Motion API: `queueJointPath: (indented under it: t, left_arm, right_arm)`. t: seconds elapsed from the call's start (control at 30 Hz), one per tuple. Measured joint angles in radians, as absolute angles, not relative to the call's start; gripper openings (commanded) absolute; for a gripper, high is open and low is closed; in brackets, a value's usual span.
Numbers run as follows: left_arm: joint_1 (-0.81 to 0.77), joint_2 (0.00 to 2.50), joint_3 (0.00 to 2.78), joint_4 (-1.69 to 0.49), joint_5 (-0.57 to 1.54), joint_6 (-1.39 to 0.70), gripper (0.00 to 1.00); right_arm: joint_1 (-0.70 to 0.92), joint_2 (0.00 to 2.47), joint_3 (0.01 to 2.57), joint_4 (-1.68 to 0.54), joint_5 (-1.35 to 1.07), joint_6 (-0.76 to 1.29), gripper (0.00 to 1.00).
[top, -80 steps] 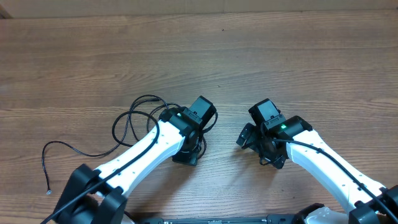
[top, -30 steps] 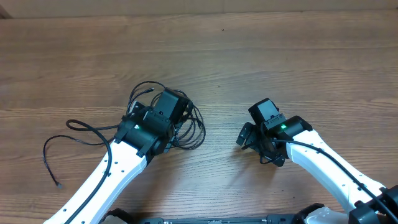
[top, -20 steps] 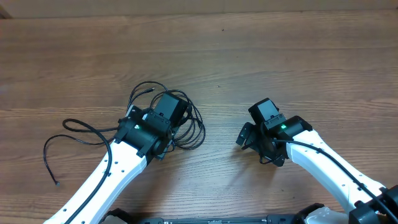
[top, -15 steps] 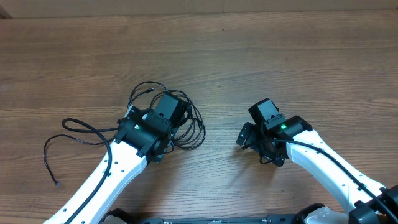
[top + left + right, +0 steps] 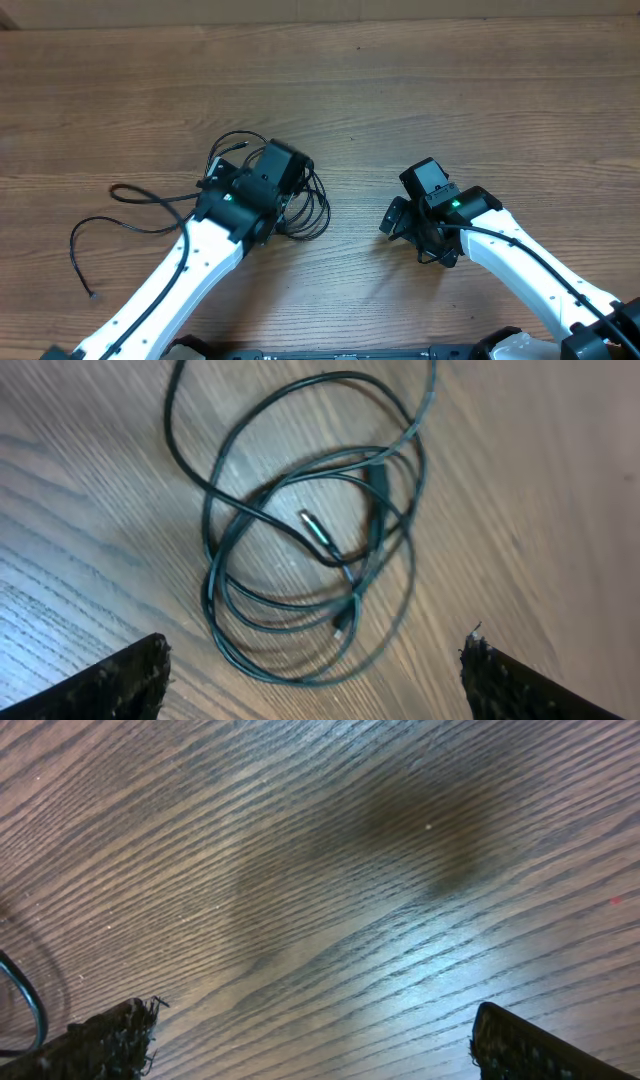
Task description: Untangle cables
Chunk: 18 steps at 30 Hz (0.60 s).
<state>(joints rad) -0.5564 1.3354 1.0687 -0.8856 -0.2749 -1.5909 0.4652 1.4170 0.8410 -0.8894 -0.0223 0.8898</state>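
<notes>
**Cables (image 5: pixel 318 208) tangled beneath the left gripper (image 5: pixel 318 682)**

Overlapping loops lie on the wooden table (image 5: pixel 420 90), left of centre. One loose strand (image 5: pixel 100 225) trails off to the left, and a silver-tipped plug (image 5: pixel 318 532) rests inside the coil. The left gripper's fingers are spread wide above the loops, holding nothing. The right gripper (image 5: pixel 320 1045), well apart to the right, gapes wide over bare wood, also empty.

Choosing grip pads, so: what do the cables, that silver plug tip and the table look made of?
Cables: black rubbery or plastic jacket, slight sheen, limp loops. Plug tip: probably metal, bright glint. Table: wood or wood-look laminate, brown grain, semi-gloss glare.
</notes>
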Motion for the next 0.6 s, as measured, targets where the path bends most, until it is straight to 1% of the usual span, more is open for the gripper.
queueJointPath:
  t: [0.27, 0.3, 0.43, 0.53, 0.6]
  left_arm:
    - [-0.556, 1.530, 1.069, -0.879, -0.277, -1.666, 0.95]
    - [-0.555, 1.547, 1.069, -0.872, -0.277, -1.679, 0.93]
    - [-0.554, 1.615, 1.069, -0.810, -0.277, -1.737, 0.81]
    - [-0.554, 1.660, 1.069, -0.777, -0.276, -1.771, 0.80]
    - [-0.554, 1.702, 1.069, -0.770, -0.277, -1.812, 0.77]
  right_arm:
    - [0.465, 1.417, 0.841, -0.890, -0.022, 0.889, 1.00]
    - [0.465, 1.417, 0.841, -0.889, -0.023, 0.889, 1.00]
    - [0.465, 1.417, 0.841, -0.889, -0.022, 0.889, 1.00]
    - [0.465, 1.417, 0.841, -0.889, -0.022, 0.889, 1.00]
    - [0.465, 1.417, 0.841, -0.889, -0.022, 0.889, 1.00]
